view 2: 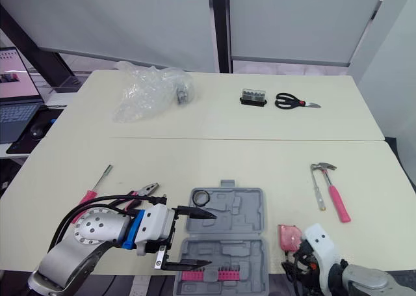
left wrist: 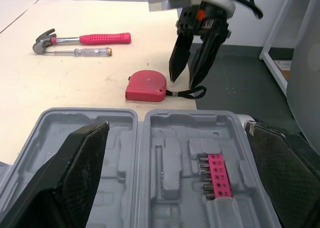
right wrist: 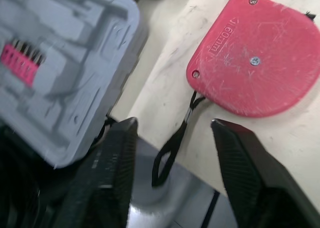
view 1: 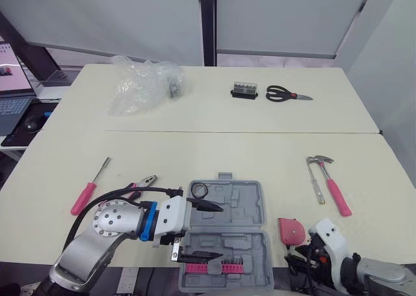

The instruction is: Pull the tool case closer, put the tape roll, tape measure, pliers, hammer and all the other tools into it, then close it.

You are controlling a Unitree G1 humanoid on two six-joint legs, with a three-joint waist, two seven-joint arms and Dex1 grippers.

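The right pincer (right wrist: 173,124) is about half open, with the red tape measure (right wrist: 255,52) just ahead of it. It looks hard and slippery, so pinch its body, not the floppy strap (right wrist: 186,117).

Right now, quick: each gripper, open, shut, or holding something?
Left gripper: open, empty, over the open tool case.
Right gripper: open, empty, beside the red tape measure.

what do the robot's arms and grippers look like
Left arm: silver round joint with screw holes, blue wrist band, white block, looping black cable. Right arm: white shell, black wiring. Left gripper and right gripper each have two black tapered fingers.
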